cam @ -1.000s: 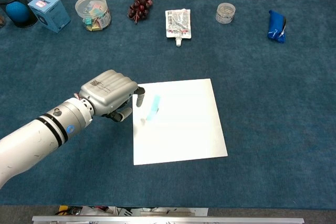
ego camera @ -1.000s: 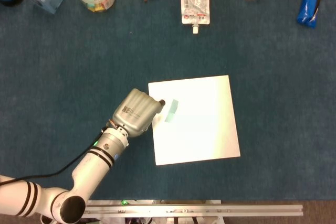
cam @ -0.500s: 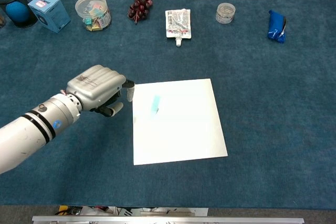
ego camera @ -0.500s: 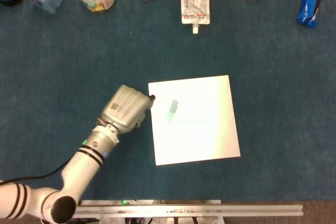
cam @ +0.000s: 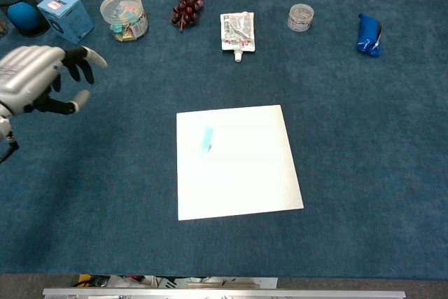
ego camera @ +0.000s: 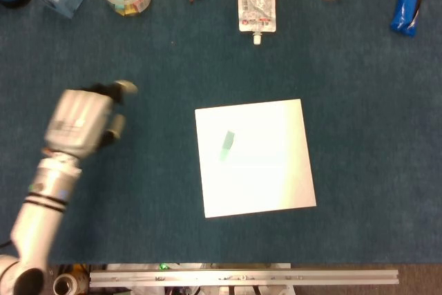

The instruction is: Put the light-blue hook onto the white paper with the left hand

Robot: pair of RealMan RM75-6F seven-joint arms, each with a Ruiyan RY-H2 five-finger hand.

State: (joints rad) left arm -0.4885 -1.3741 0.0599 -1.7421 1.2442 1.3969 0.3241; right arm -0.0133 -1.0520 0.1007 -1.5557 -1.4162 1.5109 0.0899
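The light-blue hook (ego camera: 226,146) (cam: 206,139) lies flat on the white paper (ego camera: 262,170) (cam: 245,173), near the sheet's upper left part, with nothing touching it. My left hand (ego camera: 81,121) (cam: 36,79) is well off to the left of the paper, raised above the blue cloth. Its fingers are spread apart and it holds nothing. It looks motion-blurred. My right hand shows in neither view.
Along the far edge stand a blue box (cam: 66,15), a clear tub of coloured clips (cam: 123,15), dark grapes (cam: 185,4), a white pouch (cam: 237,31), a small clear jar (cam: 301,16) and a blue packet (cam: 369,35). A black cup with a blue ball (cam: 23,10) is far left.
My left hand has pulled away from the paper's left edge, moving far left and up, and its fingers have spread. The hook stays where it lay on the paper.
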